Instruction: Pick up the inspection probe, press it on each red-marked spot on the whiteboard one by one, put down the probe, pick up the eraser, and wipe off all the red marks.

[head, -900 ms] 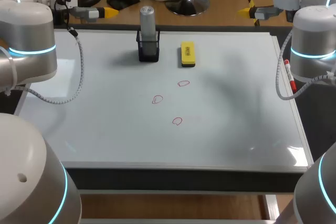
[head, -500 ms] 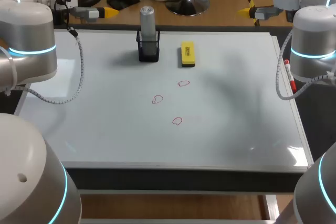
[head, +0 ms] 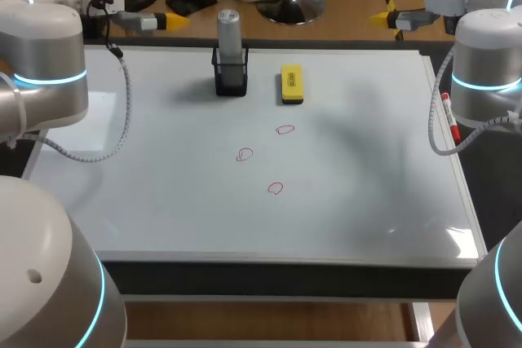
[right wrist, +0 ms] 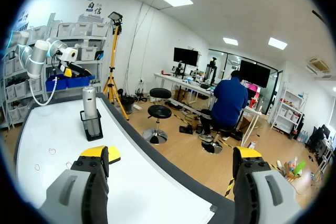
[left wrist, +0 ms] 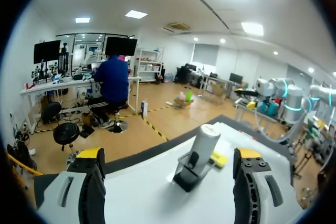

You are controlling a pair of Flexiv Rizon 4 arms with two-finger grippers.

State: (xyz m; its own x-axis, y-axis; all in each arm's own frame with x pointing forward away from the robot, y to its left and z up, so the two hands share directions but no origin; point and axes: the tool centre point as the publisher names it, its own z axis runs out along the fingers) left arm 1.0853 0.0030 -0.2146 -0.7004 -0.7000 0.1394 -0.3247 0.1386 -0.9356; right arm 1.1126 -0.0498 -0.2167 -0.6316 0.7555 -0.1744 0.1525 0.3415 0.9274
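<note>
The grey cylindrical probe [head: 229, 36] stands upright in a black holder [head: 231, 79] at the back of the whiteboard [head: 163, 201]. A yellow eraser [head: 291, 85] lies to its right. Three red marks [head: 285, 129], [head: 245, 155], [head: 276, 188] are drawn near the middle. My left gripper [head: 173, 19] hovers at the back left edge, open. In its wrist view my left gripper [left wrist: 168, 156] points at the probe [left wrist: 203, 142] ahead, well apart from it, with the eraser [left wrist: 219, 158] beyond. My right gripper [head: 382, 17] is open at the back right, and in the right wrist view my right gripper [right wrist: 170, 153] holds nothing; the probe [right wrist: 90, 103] is far ahead to one side.
A red marker [head: 449, 120] lies along the whiteboard's right edge, near my right arm [head: 485, 63]. A grey cable [head: 122, 112] hangs from my left arm over the board's left part.
My left gripper has shifted slightly to the right, toward the probe. The right arm and the things on the board have not moved.
</note>
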